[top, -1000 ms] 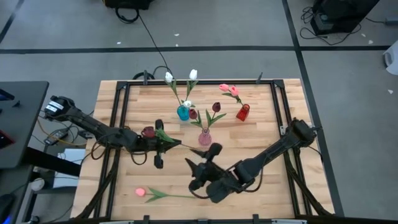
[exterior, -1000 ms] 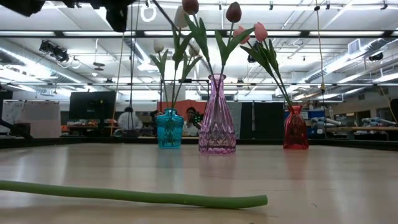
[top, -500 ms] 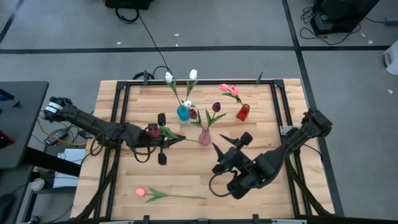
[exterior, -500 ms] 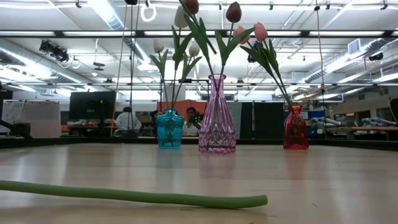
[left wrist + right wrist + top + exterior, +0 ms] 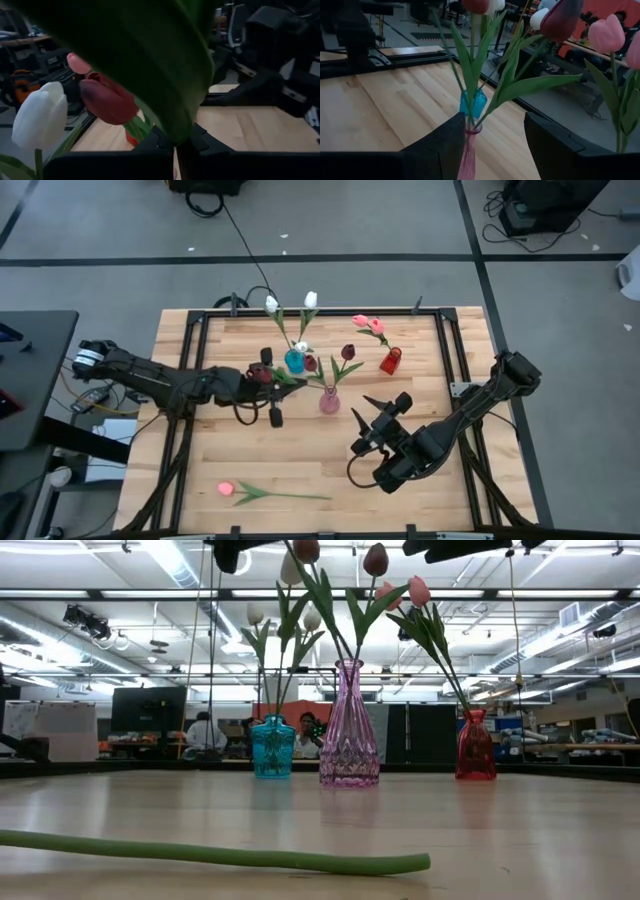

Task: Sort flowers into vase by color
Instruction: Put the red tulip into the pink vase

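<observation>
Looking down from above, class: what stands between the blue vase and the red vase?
In the high view, the pink vase with its maroon tulips stands between the blue vase and red vase, set slightly nearer the front edge.

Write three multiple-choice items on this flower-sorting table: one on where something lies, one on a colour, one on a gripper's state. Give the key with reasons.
1. Where does the loose pink tulip lie?
A. On the table's near left part, apart from the vases
B. Inside the red vase
C. On the floor beyond the table

2. What colour is the vase that holds the dark maroon tulips?
A. Blue
B. Pink
C. Red

3. How does the right gripper stand?
A. Shut on a white tulip
B. Shut on the blue vase
C. Open, holding nothing

Key:
1 A: the high view shows it flat on the wood, alone, far from the vases.
2 B: the low view shows the maroon heads rising from the pink glass vase, between the blue vase and the red vase.
3 C: the right wrist view shows its fingers spread, with nothing between them.
</observation>
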